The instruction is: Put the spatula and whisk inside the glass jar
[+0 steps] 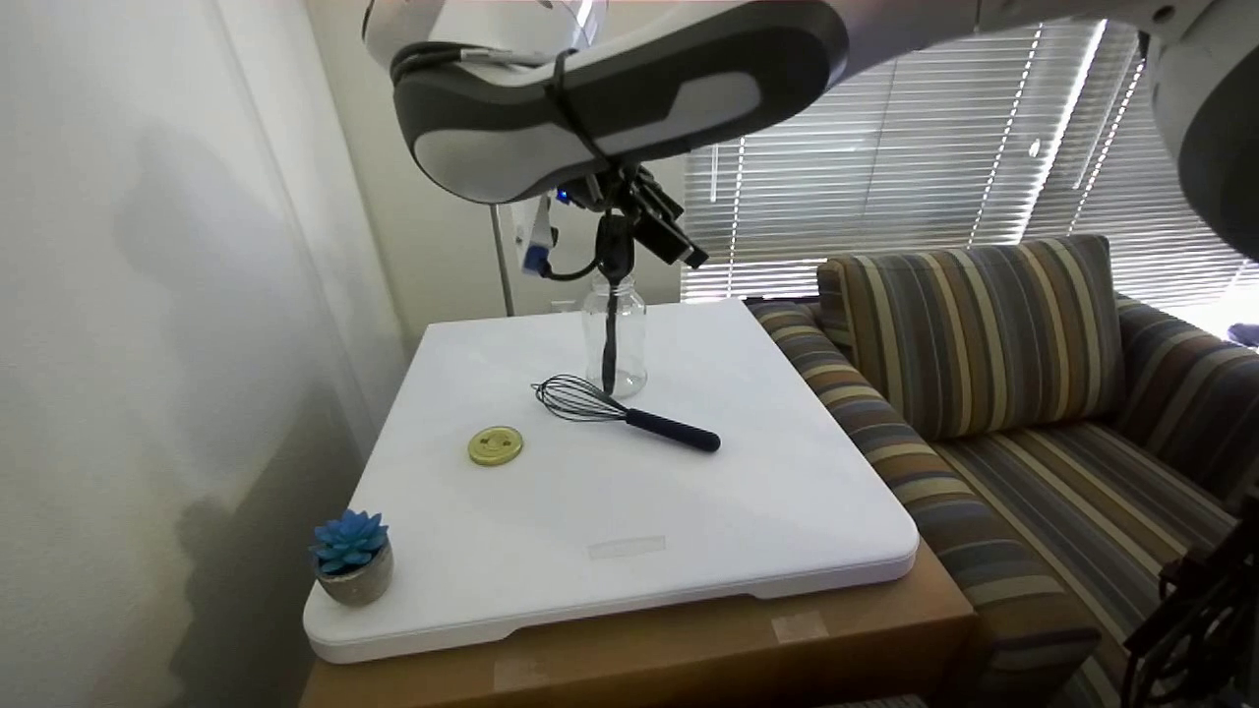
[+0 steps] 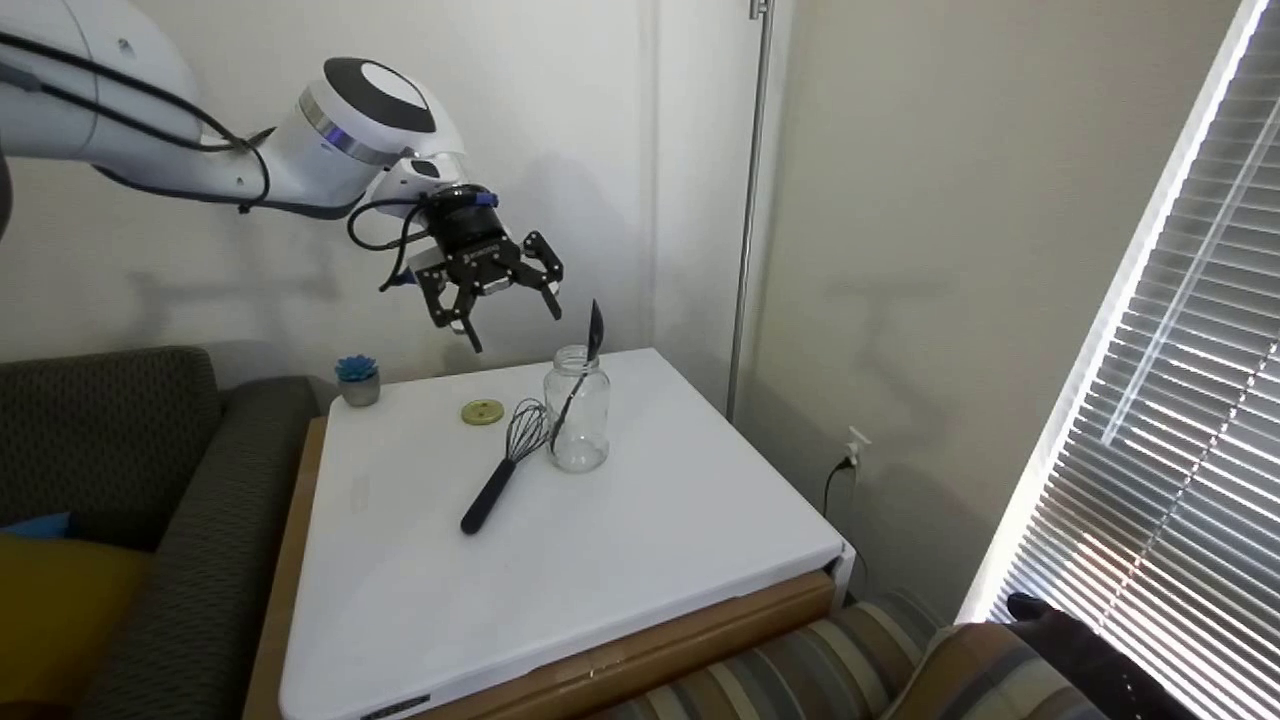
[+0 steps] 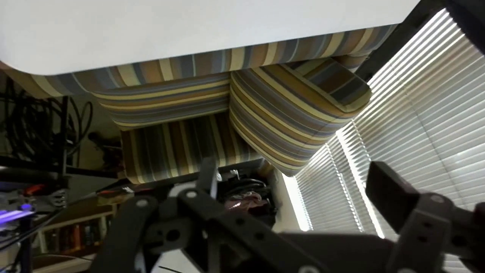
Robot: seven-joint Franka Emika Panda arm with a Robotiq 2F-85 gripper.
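The black spatula stands inside the clear glass jar in both exterior views, leaning, with its oval head (image 1: 615,248) (image 2: 596,328) sticking up above the rim. The glass jar (image 1: 633,339) (image 2: 592,425) stands upright on the white table. The whisk (image 1: 673,430) (image 2: 489,495) lies flat on the table beside the jar, its wire head near the jar's base. My gripper (image 2: 516,330) is open and empty, in the air above the table, apart from jar and whisk. In the wrist view its fingers (image 3: 295,176) are spread with nothing between them. The wrist view shows neither utensil nor jar.
A gold lid (image 1: 495,445) (image 2: 482,411) lies on the white table (image 1: 767,511). A small pot with a blue succulent (image 1: 352,556) (image 2: 358,380) stands at a table corner. A striped sofa (image 1: 885,452) borders the table. A metal pole (image 2: 752,210) stands behind it.
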